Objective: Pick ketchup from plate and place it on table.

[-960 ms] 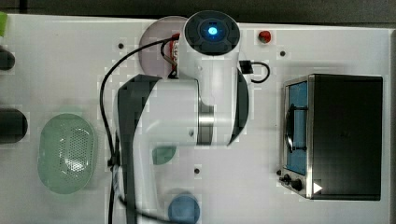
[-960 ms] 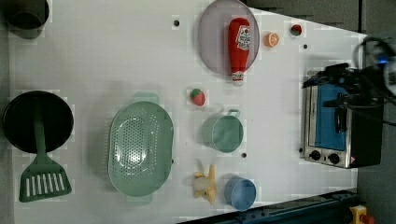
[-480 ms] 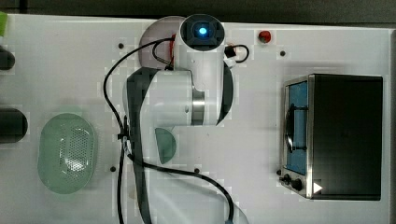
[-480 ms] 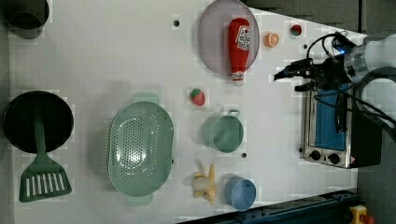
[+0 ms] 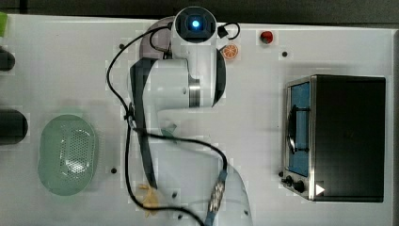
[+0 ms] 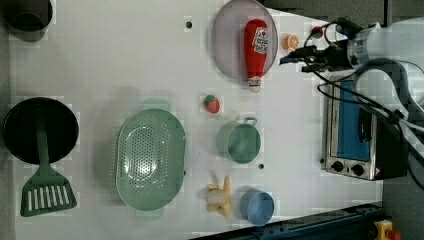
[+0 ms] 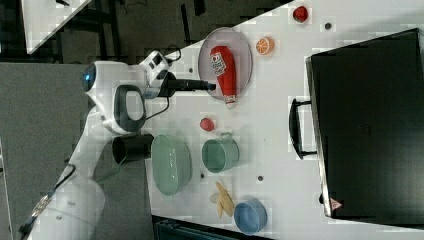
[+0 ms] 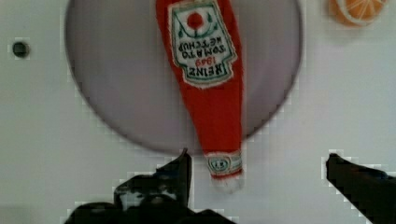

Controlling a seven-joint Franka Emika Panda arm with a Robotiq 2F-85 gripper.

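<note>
1. The white table (image 6: 125, 55), marked with a few dark dots, carries all the kitchen items.
2. A black toaster oven (image 7: 367, 125) with a blue door stands at the right view's right.
3. The white Panda arm (image 5: 183, 89) reaches over the plate.
4. A green perforated basket (image 6: 150, 159) lies near the left view's middle.
5. The pale lilac plate (image 6: 227, 37) sits near the far edge.
6. The ketchup (image 6: 255, 50) lies flat on the plate, its white cap just past the rim.
7. The gripper (image 8: 257, 163) hangs above the cap end, its fingers (image 8: 180, 170) spread wide, touching nothing.
8. An orange slice (image 6: 290, 42) lies just beside the plate.
</note>
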